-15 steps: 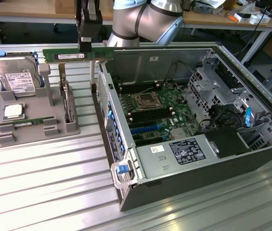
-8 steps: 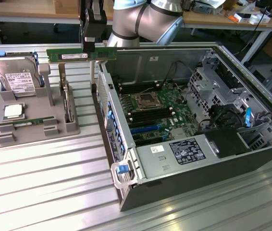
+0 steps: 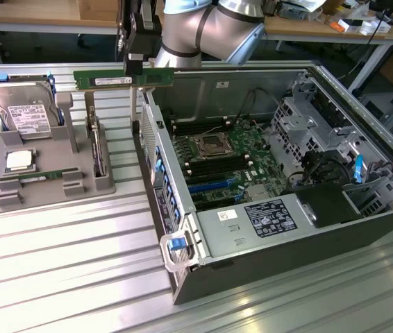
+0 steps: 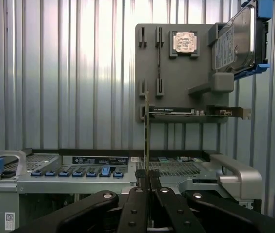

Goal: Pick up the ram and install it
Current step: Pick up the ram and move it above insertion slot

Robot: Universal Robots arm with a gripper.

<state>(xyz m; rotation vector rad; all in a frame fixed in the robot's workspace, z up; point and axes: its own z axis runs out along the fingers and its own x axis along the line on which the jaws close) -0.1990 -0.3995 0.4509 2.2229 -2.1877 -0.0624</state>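
Pickup is done: the hand [image 3: 135, 68] grips the ram [image 3: 106, 78] aloft, clear of the grey tray [image 3: 47, 158], beside the open computer case [image 3: 266, 277], not yet installed.

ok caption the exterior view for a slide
Gripper holds the ram aloft between the grey parts tray and the open computer case.

The gripper [image 4: 147, 175] has its black jaws pinched together on a thin strip, apparently the ram [image 4: 146, 131] seen edge-on, which stands straight out from the grip. Beyond it lie the computer case [image 4: 79, 182], with a row of blue clips [image 4: 77, 173] along its rim, and, farther off, a gray tray [image 4: 176, 73] on the ribbed metal table [image 4: 55, 73]. The tray holds a square processor chip [image 4: 184, 42], a hard drive [image 4: 232, 41] on edge beside it, and a bracketed card [image 4: 186, 113].
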